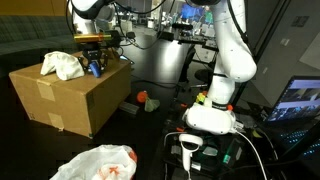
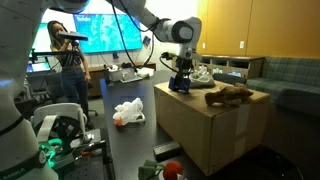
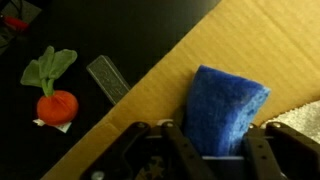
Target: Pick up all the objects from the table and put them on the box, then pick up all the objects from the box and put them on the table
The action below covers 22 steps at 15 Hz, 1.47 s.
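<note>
My gripper [image 3: 215, 150] stands over the cardboard box [image 3: 160, 100], shut on the blue square pad [image 3: 228, 105], which bulges between the two fingers [image 3: 180, 140]. In both exterior views the gripper [image 1: 95, 62] [image 2: 180, 82] is low over the box top [image 1: 75, 95] [image 2: 215, 125]. The cream-white cloth [image 1: 62, 65] [image 2: 200, 73] lies on the box beside the pad. A brown lump [image 2: 230, 96] also rests on the box. On the black table [image 1: 150, 130] lie the orange-red item with green leaves [image 3: 57, 105] [image 1: 143, 98], a dark flat bar [image 3: 107, 78] and the white bag with red print [image 1: 100, 163] [image 2: 128, 113].
A white control device [image 1: 190, 148] stands on the table in front of the robot base [image 1: 212, 112]. A person [image 2: 70, 65] stands at the back by a screen. A grey-green couch [image 2: 290, 75] runs behind the box.
</note>
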Motion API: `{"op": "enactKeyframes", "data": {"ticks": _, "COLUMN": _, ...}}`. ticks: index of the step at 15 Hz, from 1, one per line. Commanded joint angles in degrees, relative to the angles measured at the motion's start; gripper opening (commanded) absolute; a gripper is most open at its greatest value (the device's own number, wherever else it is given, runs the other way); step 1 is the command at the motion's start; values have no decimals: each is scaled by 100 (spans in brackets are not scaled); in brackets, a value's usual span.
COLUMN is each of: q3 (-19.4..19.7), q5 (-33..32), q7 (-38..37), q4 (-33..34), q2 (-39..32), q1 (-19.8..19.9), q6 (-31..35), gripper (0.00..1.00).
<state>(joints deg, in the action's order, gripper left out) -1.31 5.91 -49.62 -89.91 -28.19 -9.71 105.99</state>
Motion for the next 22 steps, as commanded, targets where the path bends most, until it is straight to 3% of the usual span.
{"op": "enactKeyframes", "data": {"ticks": 1, "q3": 10, "q5": -127, "q7": 84, "q4": -262, "q2": 226, "q1": -72, "q6": 142, "gripper": 9}}
{"op": "enactKeyframes", "data": {"ticks": 5, "q3": 3, "q5": -200, "q7": 185, "q4": -503, "q2": 379, "q1": -71, "q6": 215, "gripper": 9}}
{"op": "enactKeyframes", "data": {"ticks": 7, "q3": 2, "q5": -311, "q7": 580, "q4": -943, "q2": 691, "q1": -20, "q6": 392, "gripper": 9}}
{"op": "enactKeyframes", "data": {"ticks": 17, "q3": 44, "q5": -768, "q7": 1924, "q4": -3925, "q2": 2854, "q1": 351, "q6": 1978, "gripper": 8}}
{"op": "enactKeyframes", "data": {"ticks": 22, "q3": -24, "q5": -625, "q7": 3296, "q4": -5189, "q2": 3611, "q1": 502, "q6": 2481, "gripper": 8}}
